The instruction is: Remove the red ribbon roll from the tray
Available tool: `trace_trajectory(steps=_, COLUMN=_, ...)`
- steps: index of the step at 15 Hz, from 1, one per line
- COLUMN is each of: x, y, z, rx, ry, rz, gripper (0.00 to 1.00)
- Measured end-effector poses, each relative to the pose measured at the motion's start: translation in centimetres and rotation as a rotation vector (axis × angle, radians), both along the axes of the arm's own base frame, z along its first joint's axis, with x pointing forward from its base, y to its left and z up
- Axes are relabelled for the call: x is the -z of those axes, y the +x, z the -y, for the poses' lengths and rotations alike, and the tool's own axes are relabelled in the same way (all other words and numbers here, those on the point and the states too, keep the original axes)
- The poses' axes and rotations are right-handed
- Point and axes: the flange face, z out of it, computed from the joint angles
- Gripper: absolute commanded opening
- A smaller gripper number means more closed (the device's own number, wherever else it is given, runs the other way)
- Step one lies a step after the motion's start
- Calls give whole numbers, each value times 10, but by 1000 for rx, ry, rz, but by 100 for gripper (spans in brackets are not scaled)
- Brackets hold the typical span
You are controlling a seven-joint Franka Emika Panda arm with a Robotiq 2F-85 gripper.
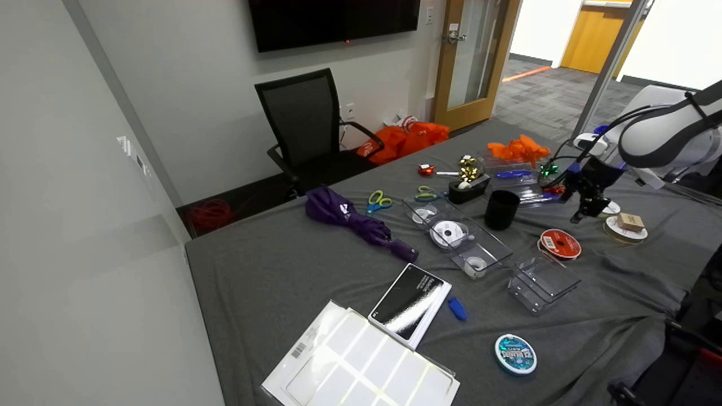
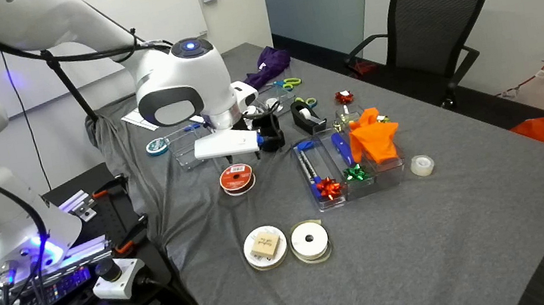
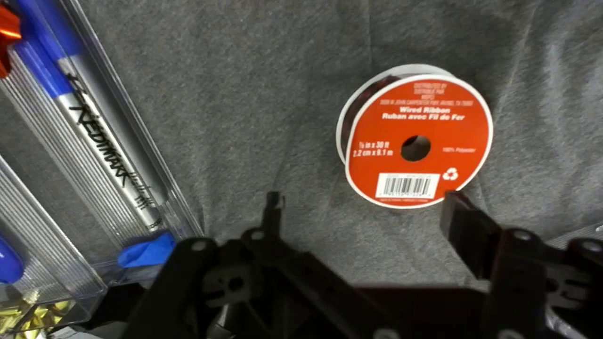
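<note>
The red ribbon roll lies flat on the grey cloth, its red label facing up. It also shows in an exterior view and in the wrist view, where dark ribbon shows between its two rims. No dark shallow tray shows in any view; it is hidden or out of view. My gripper is open and empty. It hangs above the cloth close to the roll, in both exterior views. In the wrist view the right fingertip overlaps the roll's lower edge, and the left fingertip is over bare cloth.
A see-through plastic box stands right beside the roll. A black cup stands nearby. A see-through organizer holds markers, bows and an orange cloth. White ribbon rolls lie on the cloth; one bears a small box.
</note>
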Motion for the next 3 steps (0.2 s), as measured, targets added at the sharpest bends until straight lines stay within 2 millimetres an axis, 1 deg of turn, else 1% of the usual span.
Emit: trace_trajectory(steps=3, x=-22, y=-4, z=7, rx=38, ry=-7, rz=22, gripper=100)
